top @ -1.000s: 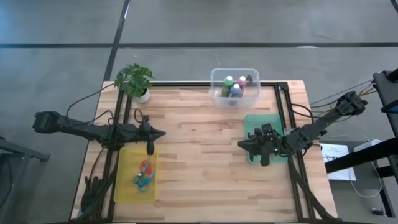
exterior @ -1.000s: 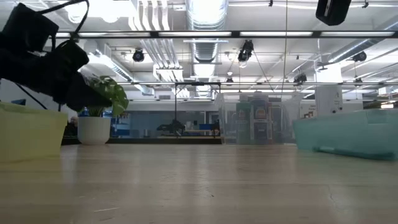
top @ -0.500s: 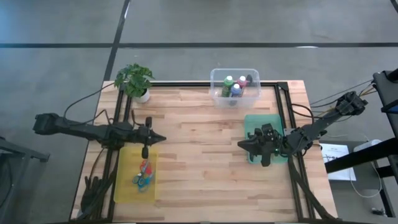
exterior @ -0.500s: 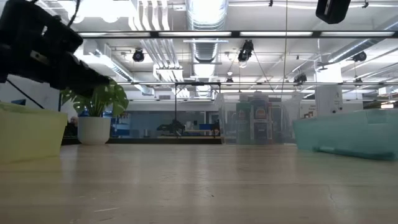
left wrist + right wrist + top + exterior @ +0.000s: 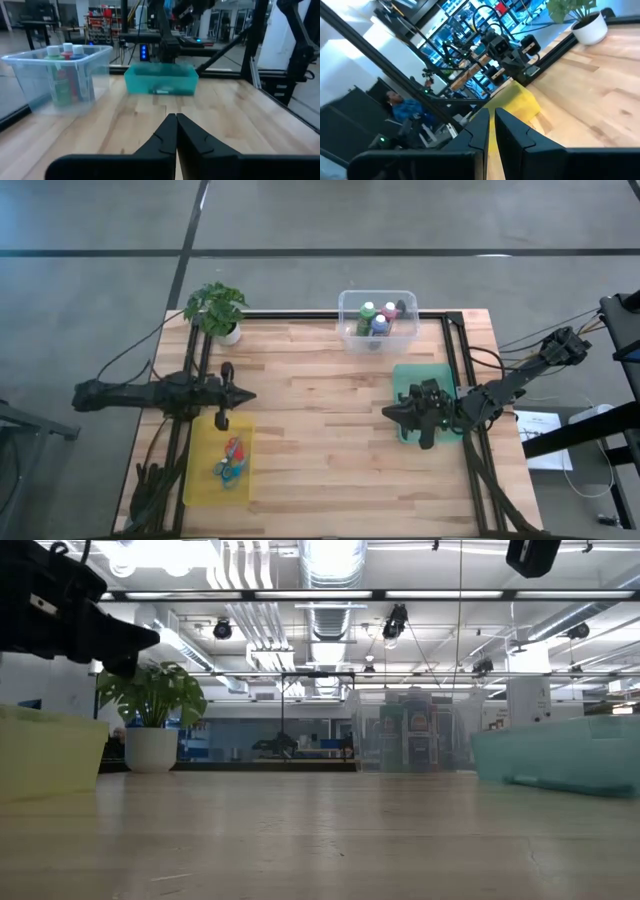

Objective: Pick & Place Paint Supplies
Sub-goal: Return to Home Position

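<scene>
A pale wood-slat table (image 5: 320,410) carries a white-potted green plant (image 5: 226,330) far left, a clear plastic bin (image 5: 377,293) far centre, a teal plastic bin (image 5: 405,378) right, and a yellow plastic bin (image 5: 205,470) near left.

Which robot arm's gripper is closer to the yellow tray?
The left. The left gripper hovers just past the yellow tray's far end; the right gripper is across the table, by the green tray.

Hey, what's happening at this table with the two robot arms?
Neither arm is holding anything. The left gripper hangs shut by the yellow bin, which holds the scissors; the right gripper hangs shut by the green bin. The paint bottles stand in the clear bin. The sorting looks finished.
</scene>
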Controlling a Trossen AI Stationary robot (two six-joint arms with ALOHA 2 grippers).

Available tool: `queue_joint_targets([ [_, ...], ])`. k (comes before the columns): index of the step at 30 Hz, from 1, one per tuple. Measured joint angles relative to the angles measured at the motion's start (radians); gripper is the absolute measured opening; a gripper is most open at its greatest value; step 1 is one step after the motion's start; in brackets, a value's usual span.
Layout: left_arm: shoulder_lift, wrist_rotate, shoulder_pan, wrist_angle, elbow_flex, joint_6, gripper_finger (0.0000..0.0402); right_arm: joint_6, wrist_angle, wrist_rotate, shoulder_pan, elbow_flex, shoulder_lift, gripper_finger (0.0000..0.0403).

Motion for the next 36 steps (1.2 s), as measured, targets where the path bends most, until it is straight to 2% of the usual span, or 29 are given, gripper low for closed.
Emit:
queue_joint_targets([
  [6,-0.001,0.000,0.000,0.000,0.000,-0.040,0.0033,-0.131,-0.066,-0.001,-0.014,-0.004,0.000,0.0030],
  [10,0.009,0.000,0.000,0.000,0.000,-0.045,0.0037,-0.198,-0.149,-0.039,-0.085,-0.023,0.000,0.0029],
  [13,0.009,0.000,0.000,0.000,0.000,-0.045,0.0038,-0.259,-0.099,-0.214,-0.201,-0.066,0.001,0.0029],
  [19,0.009,0.000,0.000,0.000,0.000,-0.045,0.0039,-0.413,0.291,-0.632,-0.487,-0.200,0.051,0.0029],
  [22,0.009,0.000,0.000,0.000,0.000,-0.046,0.0039,-0.421,0.330,-0.774,-0.594,-0.260,0.039,0.0029],
  [24,0.009,0.000,0.000,0.000,0.000,-0.045,0.0039,-0.417,0.331,-0.839,-0.624,-0.303,0.011,0.0029],
  [28,0.009,0.000,0.000,0.000,0.000,-0.046,0.0040,-0.423,0.333,-0.869,-0.614,-0.412,-0.095,0.0029],
  [33,0.009,0.000,0.000,0.000,0.000,-0.046,0.0040,-0.417,0.353,-0.865,-0.586,-0.552,-0.276,0.0029],
  [36,0.009,0.000,0.000,-0.001,0.000,-0.046,0.0040,-0.444,0.310,-0.834,-0.556,-0.590,-0.373,0.0029],
])
